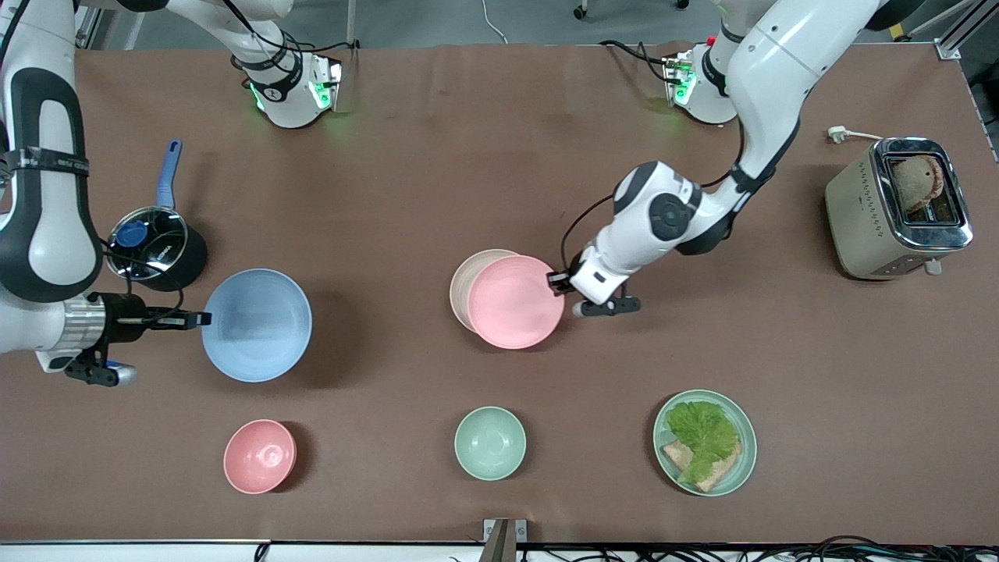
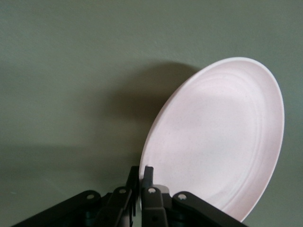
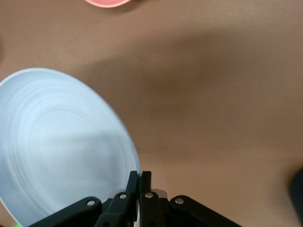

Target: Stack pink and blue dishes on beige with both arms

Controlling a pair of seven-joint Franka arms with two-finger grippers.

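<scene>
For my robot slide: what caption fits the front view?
Left gripper holds pink plate over beige plate; right gripper holds blue plate.

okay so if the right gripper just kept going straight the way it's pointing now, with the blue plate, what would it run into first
Probably the pink plate, held by the left gripper over the beige plate. The right gripper, shut on the blue plate, points that way over bare table; heights are unclear.

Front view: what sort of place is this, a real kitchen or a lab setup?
Probably a lab bench staged as a kitchen. Two arm bases are bolted along the brown-covered table, cables trail off its edges, and the kitchen props, a toaster with bread and a lidded pot, sit apart.
</scene>
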